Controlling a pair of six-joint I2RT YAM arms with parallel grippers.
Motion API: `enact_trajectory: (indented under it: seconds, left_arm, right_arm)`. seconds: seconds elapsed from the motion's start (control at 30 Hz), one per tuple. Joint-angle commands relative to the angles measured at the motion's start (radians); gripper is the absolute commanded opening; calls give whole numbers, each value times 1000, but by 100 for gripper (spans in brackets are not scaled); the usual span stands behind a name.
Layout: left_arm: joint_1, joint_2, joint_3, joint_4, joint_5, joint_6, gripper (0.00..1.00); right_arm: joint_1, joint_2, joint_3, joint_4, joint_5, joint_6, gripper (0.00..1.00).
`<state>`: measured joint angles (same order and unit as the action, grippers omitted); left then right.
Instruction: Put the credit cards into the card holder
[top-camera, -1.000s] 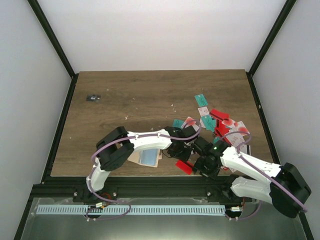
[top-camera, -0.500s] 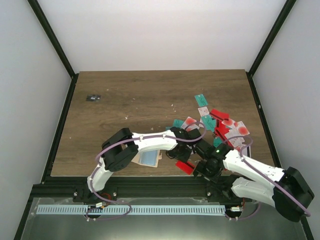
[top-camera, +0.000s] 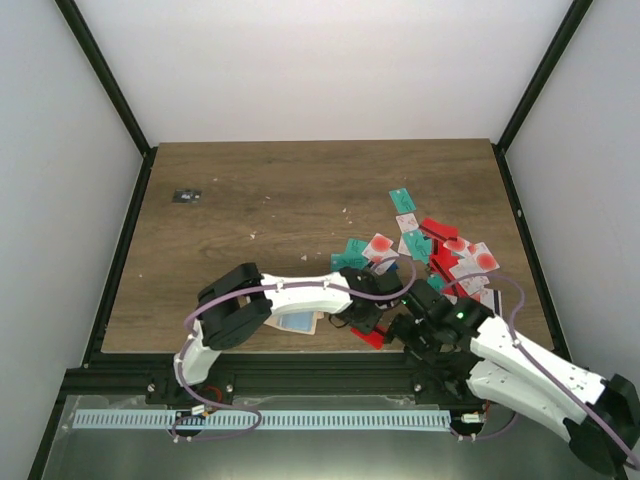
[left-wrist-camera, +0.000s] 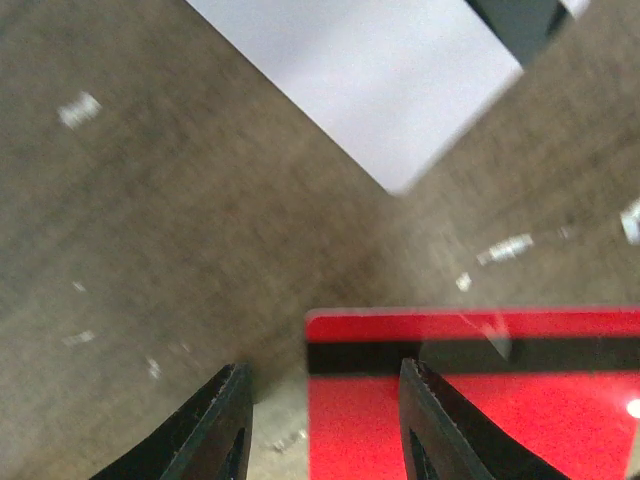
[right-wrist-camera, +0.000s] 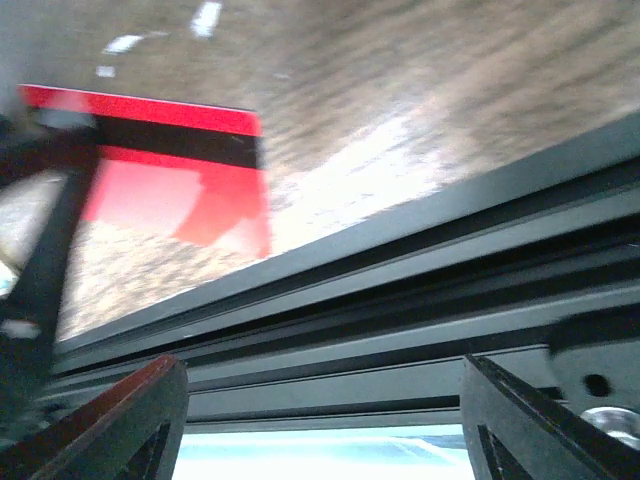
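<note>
A red credit card with a black stripe (top-camera: 370, 337) lies flat near the table's front edge. My left gripper (top-camera: 364, 318) hangs open just above it. In the left wrist view the red card (left-wrist-camera: 480, 390) has its left edge between my open gripper's (left-wrist-camera: 325, 430) fingers, and a white card with a black stripe (left-wrist-camera: 390, 70) lies beyond. My right gripper (top-camera: 408, 335) is open and empty right of the card, over the edge rail; its view shows the red card (right-wrist-camera: 170, 160). The beige card holder (top-camera: 298, 323), a blue card in it, lies partly under my left arm. Several more cards (top-camera: 440, 250) are heaped at the right.
The black frame rail (right-wrist-camera: 400, 300) runs along the table's front edge, directly under my right gripper (right-wrist-camera: 320, 430). A tiny dark flat object (top-camera: 186, 195) lies at the far left. The two arms are close together above the red card.
My left gripper has moved nearer, over the red card. My right arm has drawn back toward the front edge and swung its elbow right.
</note>
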<state>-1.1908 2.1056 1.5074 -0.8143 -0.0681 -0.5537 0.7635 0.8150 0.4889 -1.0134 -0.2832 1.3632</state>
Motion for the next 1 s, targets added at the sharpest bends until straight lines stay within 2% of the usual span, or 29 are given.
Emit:
enact_trajectory:
  seconds: [0.0, 0.23, 0.4, 0.57, 0.7, 0.97]
  left_arm:
    - [-76, 86, -133, -76, 77, 35, 42]
    - [-89, 84, -136, -75, 66, 24, 42]
    - [-86, 36, -126, -96, 52, 9, 42]
    - [-28, -50, -99, -19, 142, -15, 42]
    - [30, -25, 9, -42, 152, -38, 42]
    - [37, 79, 123, -13, 222, -15, 38]
  right_arm:
    - [7, -90, 28, 67, 36, 40, 77]
    - [7, -94, 33, 66, 21, 33, 77]
    - [7, -91, 78, 62, 67, 18, 77]
    - [5, -72, 145, 48, 111, -14, 77]
    - [4, -38, 210, 4, 167, -42, 77]
    - [6, -61, 280, -67, 231, -33, 77]
